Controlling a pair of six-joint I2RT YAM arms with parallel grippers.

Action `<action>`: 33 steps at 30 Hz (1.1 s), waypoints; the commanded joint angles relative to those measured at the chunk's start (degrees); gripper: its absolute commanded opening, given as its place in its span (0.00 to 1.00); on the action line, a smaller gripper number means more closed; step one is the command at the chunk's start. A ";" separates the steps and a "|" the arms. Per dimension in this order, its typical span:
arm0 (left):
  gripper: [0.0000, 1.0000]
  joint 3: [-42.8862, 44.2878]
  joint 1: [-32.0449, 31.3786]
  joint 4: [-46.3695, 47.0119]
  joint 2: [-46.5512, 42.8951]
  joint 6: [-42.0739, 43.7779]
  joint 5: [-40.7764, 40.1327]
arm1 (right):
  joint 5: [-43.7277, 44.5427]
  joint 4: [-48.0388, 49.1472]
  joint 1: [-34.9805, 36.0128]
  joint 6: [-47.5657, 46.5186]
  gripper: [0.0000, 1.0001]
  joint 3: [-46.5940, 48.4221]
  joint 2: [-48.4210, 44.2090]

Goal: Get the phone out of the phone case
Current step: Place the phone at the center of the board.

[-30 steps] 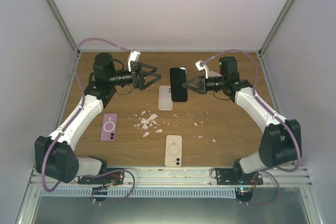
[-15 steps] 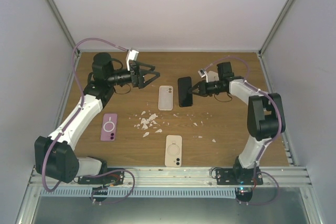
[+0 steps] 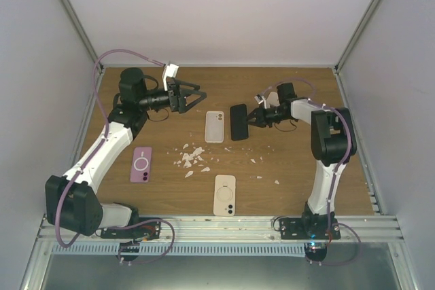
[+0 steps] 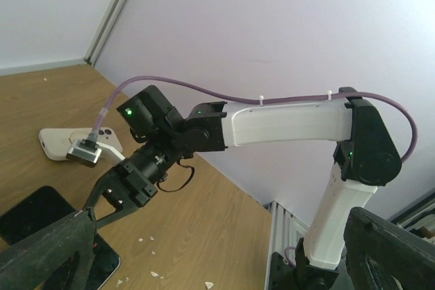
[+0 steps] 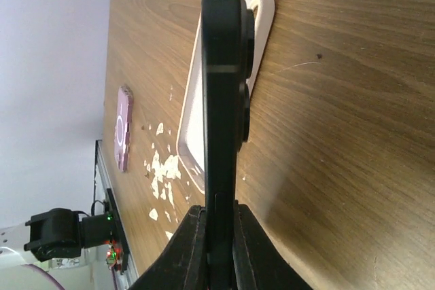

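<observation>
My right gripper (image 5: 219,216) is pinching the black phone (image 3: 238,121) by its right edge, holding it roughly flat just beside the white case (image 3: 215,126) lying on the table (image 3: 299,161). My left gripper (image 3: 202,97) is spread wide, gripping nothing.

My right gripper (image 3: 250,119) is clamped on the right edge of the black phone (image 3: 238,121), which sits just beside the white phone case (image 3: 214,126) lying flat on the wooden table (image 3: 299,161). My left gripper (image 3: 198,96) hovers back-left of that case, jaws spread wide. Nearer my bases lie white scraps (image 3: 191,157), a purple case (image 3: 141,164) and a beige case (image 3: 225,195).
</observation>
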 commanded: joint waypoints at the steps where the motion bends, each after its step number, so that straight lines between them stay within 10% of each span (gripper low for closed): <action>1: 0.99 -0.65 0.32 3.15 0.88 -0.79 -0.60 | -4.06 0.63 -0.58 1.21 0.04 2.55 2.54; 19: 0.99 -1.99 0.73 3.77 1.24 -1.73 -1.28 | -6.40 3.82 -0.43 6.01 0.07 3.45 8.67; 33: 0.99 -3.19 1.76 3.74 -0.95 -1.89 -1.87 | 1.52 0.63 -0.20 3.60 0.63 1.86 2.72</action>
